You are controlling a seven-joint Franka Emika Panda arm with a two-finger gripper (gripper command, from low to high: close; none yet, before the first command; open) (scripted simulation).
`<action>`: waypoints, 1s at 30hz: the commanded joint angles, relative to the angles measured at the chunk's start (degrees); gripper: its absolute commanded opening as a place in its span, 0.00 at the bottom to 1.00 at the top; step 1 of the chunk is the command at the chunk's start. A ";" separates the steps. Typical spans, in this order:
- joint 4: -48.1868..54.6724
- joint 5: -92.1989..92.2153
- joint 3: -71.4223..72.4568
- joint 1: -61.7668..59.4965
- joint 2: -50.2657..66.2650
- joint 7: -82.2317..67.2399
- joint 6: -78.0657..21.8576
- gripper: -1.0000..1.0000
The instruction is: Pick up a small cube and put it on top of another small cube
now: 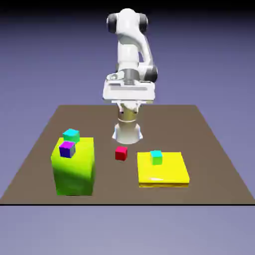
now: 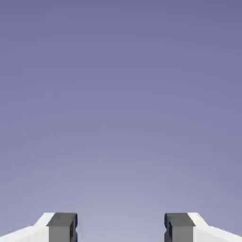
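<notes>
White-bodied, the Panda's two-finger gripper (image 2: 121,228) is parted wide with nothing between its grey fingertips; the hand view past them shows only blue-violet backdrop, so the hand seems aimed outward rather than down at the table. Red marks the small cube to be picked up (image 1: 121,153), which sits on the brown tabletop (image 1: 209,184) below the gripper, nearer the camera and a little to the exterior view's left. The bare wood-dark surface bears its weight, and no other thing touches its visible sides, so both fingers should find room around it. Below the gripper toward the exterior view's right, the green-sided cube with a cyan top (image 1: 157,158) rests on a flat yellow slab (image 1: 162,175), which raises it off the table; the red cube will probably need lifting higher to clear both. Lower on the gripper's other side stands a tall green block (image 1: 74,174), with a purple cube (image 1: 67,149) and a cyan cube (image 1: 71,135) at its top, best left alone. Reaching down to the red cube, fingers pointing at the table, looks like the next move.
</notes>
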 commanded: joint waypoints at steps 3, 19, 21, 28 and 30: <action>-2.37 -7.48 4.56 -1.50 4.37 -2.94 -6.67 0.50; -11.52 -43.84 22.11 -8.47 25.89 -11.83 -34.12 0.50; -10.73 -48.82 20.49 -9.13 29.08 -8.40 -33.59 0.50; -7.96 -66.25 14.84 -11.41 40.26 3.63 -31.74 0.50; -7.59 -68.53 14.10 -11.71 41.72 5.20 -31.49 0.00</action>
